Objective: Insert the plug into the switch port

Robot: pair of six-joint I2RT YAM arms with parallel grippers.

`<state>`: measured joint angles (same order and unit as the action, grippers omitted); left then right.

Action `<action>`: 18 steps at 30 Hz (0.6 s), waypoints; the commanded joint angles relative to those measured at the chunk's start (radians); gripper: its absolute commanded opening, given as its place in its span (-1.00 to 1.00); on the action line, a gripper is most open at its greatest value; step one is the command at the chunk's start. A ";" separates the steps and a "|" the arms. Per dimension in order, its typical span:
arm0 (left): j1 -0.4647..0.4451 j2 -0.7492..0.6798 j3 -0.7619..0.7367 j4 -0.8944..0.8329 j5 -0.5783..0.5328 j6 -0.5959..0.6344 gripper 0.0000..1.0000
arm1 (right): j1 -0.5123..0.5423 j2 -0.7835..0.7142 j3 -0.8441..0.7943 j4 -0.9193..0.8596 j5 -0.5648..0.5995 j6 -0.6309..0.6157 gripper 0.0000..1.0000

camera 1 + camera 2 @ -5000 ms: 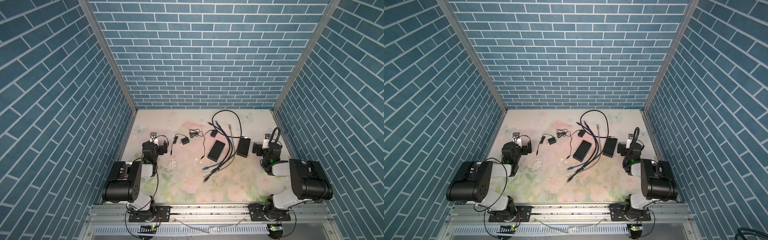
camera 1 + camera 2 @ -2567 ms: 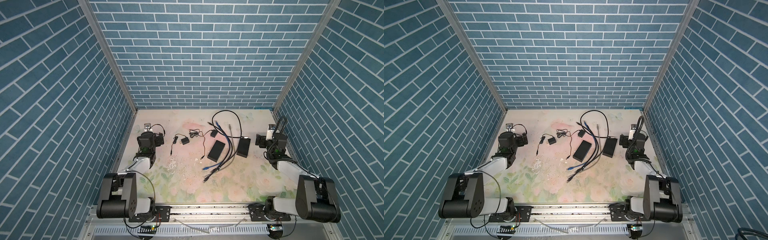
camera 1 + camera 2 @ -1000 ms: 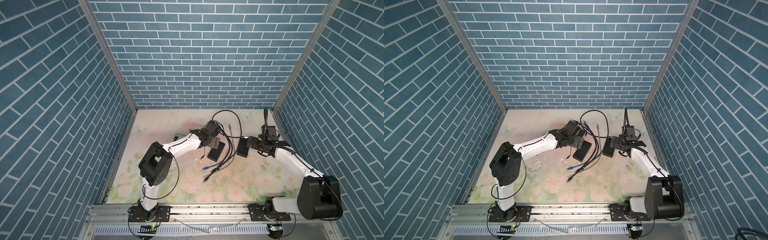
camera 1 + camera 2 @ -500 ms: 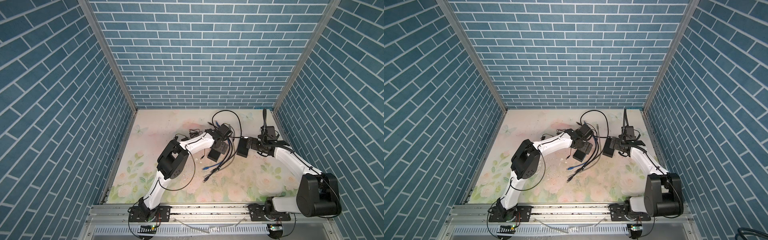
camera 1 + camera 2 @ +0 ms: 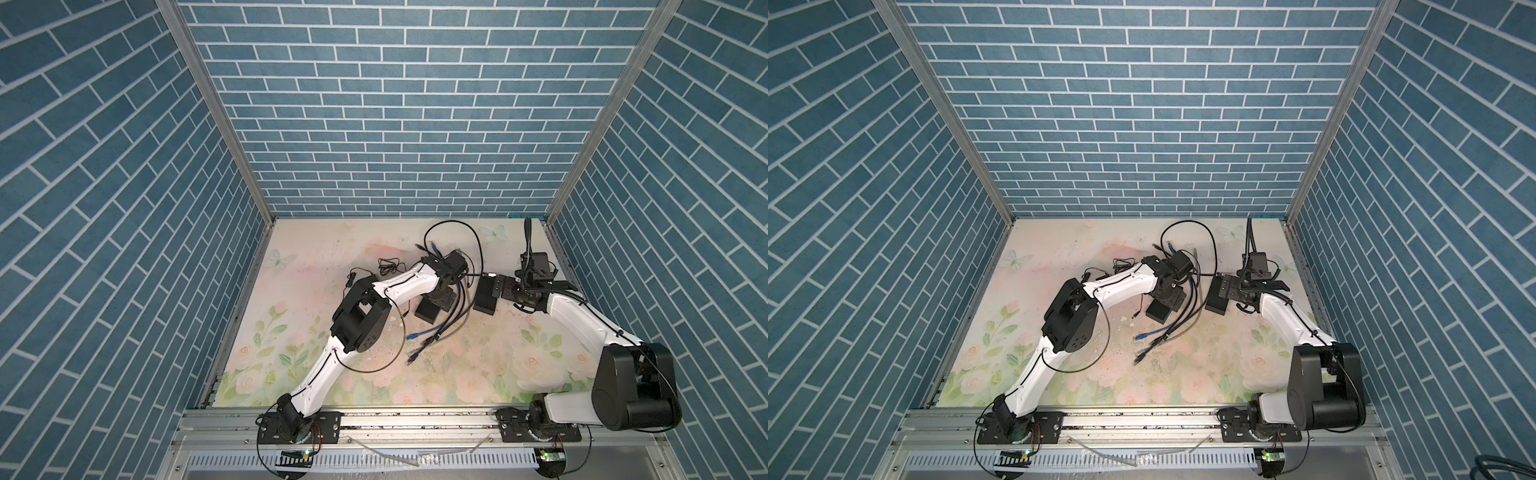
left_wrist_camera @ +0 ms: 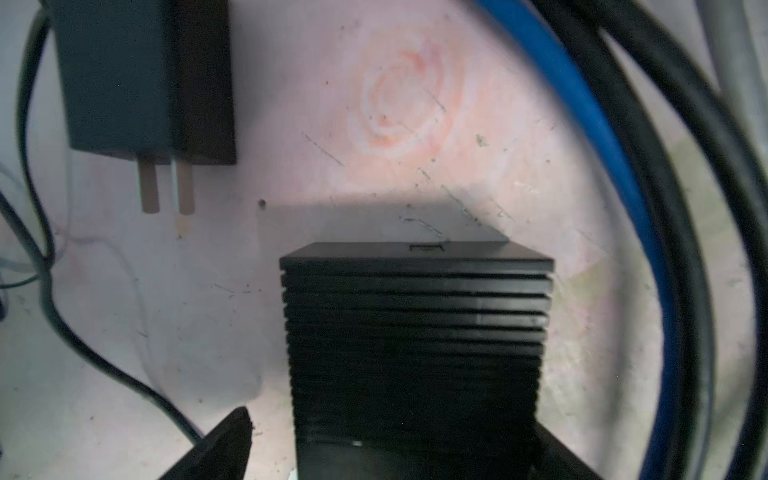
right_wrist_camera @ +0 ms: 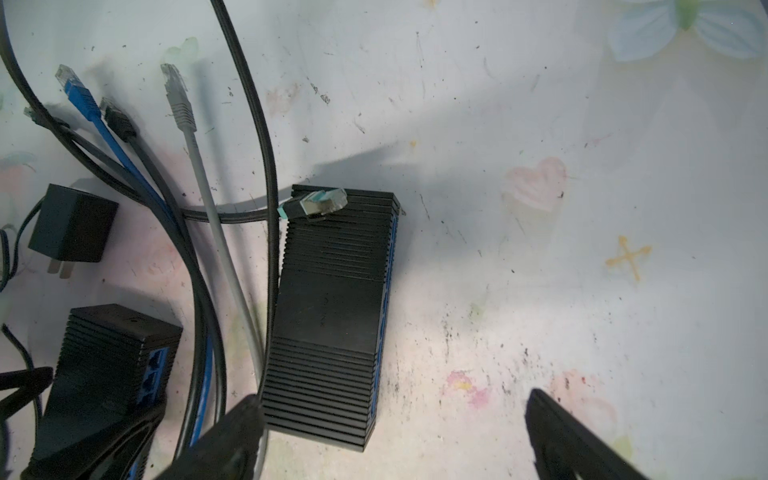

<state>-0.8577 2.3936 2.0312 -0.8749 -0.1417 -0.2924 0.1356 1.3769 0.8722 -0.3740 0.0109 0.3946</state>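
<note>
Two black ribbed switches lie mid-table. My left gripper is open and straddles the left switch, one finger standing clear of its side; both top views show this gripper covering that switch. My right gripper is open and empty over the near end of the right switch. A teal-booted plug rests loose on that switch's far end. Blue ports line its side.
Blue, black and grey cable plugs lie beyond the switches, their cables running between the two. A black power adapter lies close by. Brick walls enclose the table.
My left arm has stretched farther right and its gripper has come down around the left switch, jaws narrowing slightly. The right arm has shifted a little and turned its gripper.
</note>
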 commanded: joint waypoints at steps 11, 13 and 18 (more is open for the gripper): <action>-0.009 -0.015 -0.038 -0.039 -0.002 0.039 0.02 | 0.004 0.023 0.004 0.006 0.004 0.000 0.96; -0.009 -0.058 -0.092 0.020 0.001 0.048 -0.08 | 0.003 0.022 0.004 0.009 0.001 -0.001 0.96; -0.009 -0.231 -0.286 0.250 0.000 0.092 -0.21 | 0.003 0.016 -0.007 0.040 -0.023 0.004 0.96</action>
<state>-0.8623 2.2642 1.8183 -0.7570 -0.1394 -0.2413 0.1356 1.3914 0.8722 -0.3588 0.0032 0.3943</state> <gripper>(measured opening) 0.688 0.982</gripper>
